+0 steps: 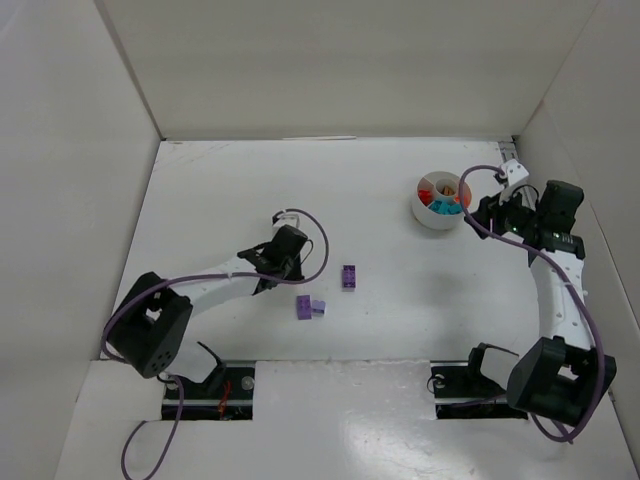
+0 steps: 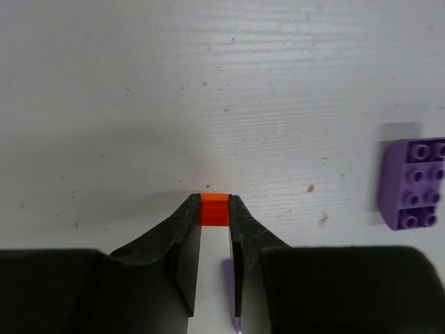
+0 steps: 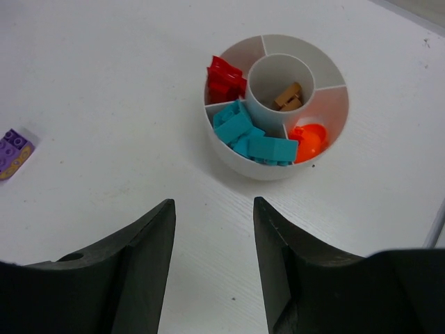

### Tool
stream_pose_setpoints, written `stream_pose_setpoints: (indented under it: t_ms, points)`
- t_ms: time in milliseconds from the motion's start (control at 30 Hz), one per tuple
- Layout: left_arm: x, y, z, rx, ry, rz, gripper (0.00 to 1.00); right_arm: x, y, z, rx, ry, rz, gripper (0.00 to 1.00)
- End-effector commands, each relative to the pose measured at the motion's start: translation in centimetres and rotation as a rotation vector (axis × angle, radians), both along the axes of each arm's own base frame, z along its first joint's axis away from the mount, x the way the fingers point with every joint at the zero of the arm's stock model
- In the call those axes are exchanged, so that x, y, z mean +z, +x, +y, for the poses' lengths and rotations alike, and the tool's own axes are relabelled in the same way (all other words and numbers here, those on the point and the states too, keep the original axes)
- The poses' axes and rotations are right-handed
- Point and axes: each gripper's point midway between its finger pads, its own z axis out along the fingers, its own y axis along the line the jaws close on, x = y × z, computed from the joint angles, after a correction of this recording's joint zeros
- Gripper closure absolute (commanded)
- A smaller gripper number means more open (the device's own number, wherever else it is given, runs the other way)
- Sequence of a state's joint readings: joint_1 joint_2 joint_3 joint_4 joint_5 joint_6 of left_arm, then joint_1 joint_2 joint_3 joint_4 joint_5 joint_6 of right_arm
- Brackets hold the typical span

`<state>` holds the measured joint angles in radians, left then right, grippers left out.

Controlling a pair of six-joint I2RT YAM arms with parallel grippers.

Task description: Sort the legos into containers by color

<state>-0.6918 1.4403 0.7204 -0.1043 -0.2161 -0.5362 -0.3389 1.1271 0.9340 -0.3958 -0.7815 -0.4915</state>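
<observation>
Your left arm [image 1: 215,285] reaches from its base at the near edge out to the right and away from you, folded low over the table [image 1: 400,330]. In its wrist view the left gripper [image 2: 215,206] is drawn narrow, its two dark fingers pinching a small orange brick [image 2: 215,210] right at the tips. You cannot tell from these views whether that brick touches the table. A rectangular purple brick [image 2: 414,184] lies studs-up to the right of the fingers, apart from them.

Just to the near side of that arm's wrist in the top view, a pair of purple bricks [image 1: 303,307] sit against each other on the table. A single purple brick [image 1: 348,277] lies a little farther out and to the right of them.

Your right arm [image 1: 555,290] rises from its base along the right side of the table. Its wrist bends left toward the dish [image 1: 425,215] at the far right. The right gripper [image 3: 212,209] is half open and holds nothing, with bare table between its fingers and the dish [image 3: 236,161] just ahead of them.

Inside the dish, red bricks [image 3: 224,78] fill the left wedge and teal bricks [image 3: 250,136] crowd the near one. An orange piece [image 3: 309,139] sits in the right wedge, and a tan piece [image 3: 288,97] rests in the central hub.
</observation>
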Motion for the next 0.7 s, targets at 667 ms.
stream_pose_setpoints:
  t_ms: [667]
  points:
    - [29.4,2.0,-3.7,0.296,-1.157,-0.567,0.9,12.6,-5.5,28.2,0.507,0.213,-0.735,0.44]
